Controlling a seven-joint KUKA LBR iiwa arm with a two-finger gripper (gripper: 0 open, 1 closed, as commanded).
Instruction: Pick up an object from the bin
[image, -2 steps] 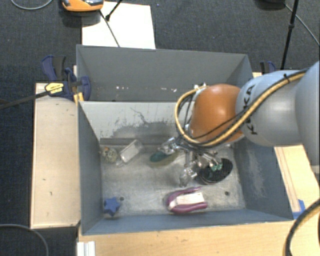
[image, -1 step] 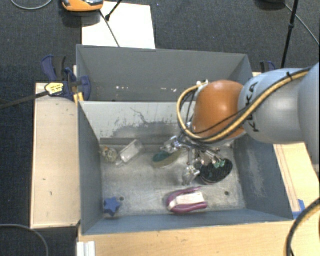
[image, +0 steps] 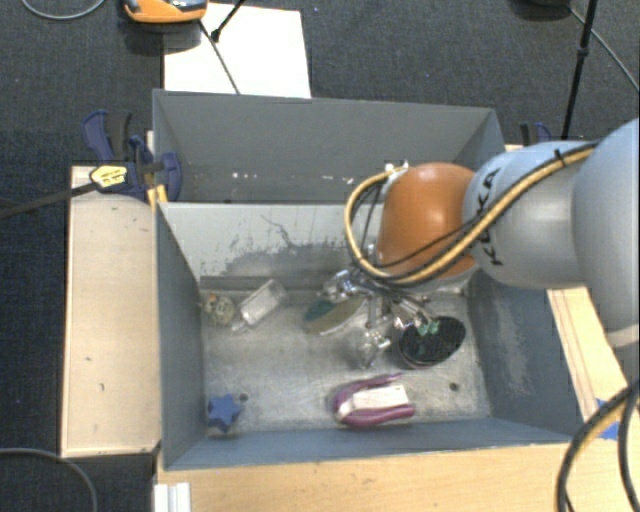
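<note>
As the gripper (image: 374, 343) hangs low, arm (image: 560, 225) reads KUKA.

Light falls evenly from above, moderately bright, and the shadows are soft. Above the jaws of the metal two-finger gripper (image: 375, 345), the glossy orange domed wrist cover (image: 425, 225) carries a pale sheen along its upper left, and the silver-grey arm link (image: 560, 220) to their right shows a broad bright band. The floor of the grey metal bin (image: 290, 370) is lit pale left of the jaws, with a faint shadow pooled just beneath them and toward the round black disc (image: 432, 342) at their right. The back wall behind the jaws bears whitish scuffed glints, and the side walls lie darker
</note>
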